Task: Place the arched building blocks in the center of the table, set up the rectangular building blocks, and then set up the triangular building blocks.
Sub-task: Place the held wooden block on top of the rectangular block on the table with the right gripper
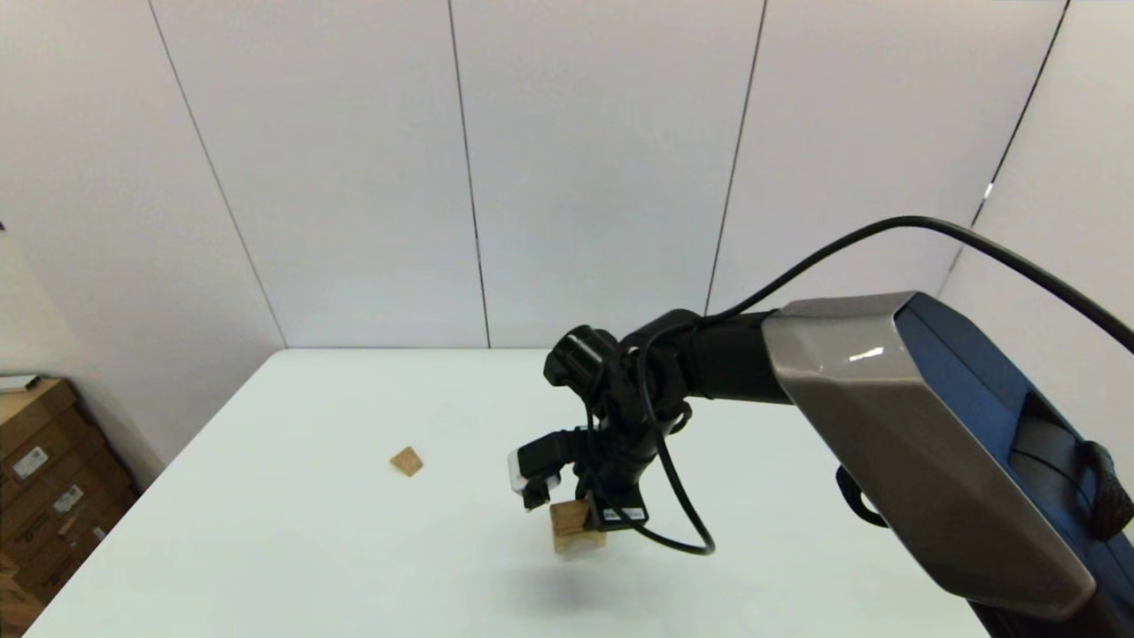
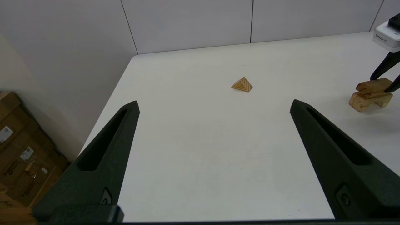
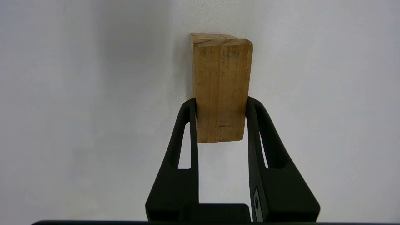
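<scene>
My right gripper (image 3: 221, 101) is shut on the rectangular block (image 3: 220, 87), its fingers clamping the two long sides. From the left wrist view, this slab (image 2: 373, 85) lies directly over the arched block (image 2: 365, 101), near the middle of the table (image 1: 310, 532). I cannot tell whether the slab rests on it. In the head view the right gripper (image 1: 580, 505) points down at the blocks (image 1: 576, 527). The small triangular block (image 1: 407, 461) (image 2: 242, 84) lies alone to the left. My left gripper (image 2: 214, 103) hovers open near the table's front-left part, nothing between its fingers.
Cardboard boxes (image 1: 44, 478) (image 2: 18, 150) stand on the floor beyond the table's left edge. White wall panels close off the far side. A black cable (image 1: 673, 505) loops off the right wrist.
</scene>
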### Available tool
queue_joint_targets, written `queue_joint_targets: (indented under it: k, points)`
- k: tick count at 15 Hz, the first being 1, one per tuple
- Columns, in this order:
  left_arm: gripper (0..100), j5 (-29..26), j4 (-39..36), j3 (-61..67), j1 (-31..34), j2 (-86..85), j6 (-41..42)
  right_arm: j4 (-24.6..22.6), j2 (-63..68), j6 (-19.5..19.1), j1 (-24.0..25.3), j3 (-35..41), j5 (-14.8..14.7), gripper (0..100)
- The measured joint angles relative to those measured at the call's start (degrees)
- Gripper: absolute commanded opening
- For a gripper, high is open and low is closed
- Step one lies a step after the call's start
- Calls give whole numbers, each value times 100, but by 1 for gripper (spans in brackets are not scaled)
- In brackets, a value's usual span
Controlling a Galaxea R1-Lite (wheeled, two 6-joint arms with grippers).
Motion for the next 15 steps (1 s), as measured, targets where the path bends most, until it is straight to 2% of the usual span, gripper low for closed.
queue_joint_targets:
  k: [15]
  points:
    - [100,0,-5,0,0,0,0,0,40,-7,15,0,5,0]
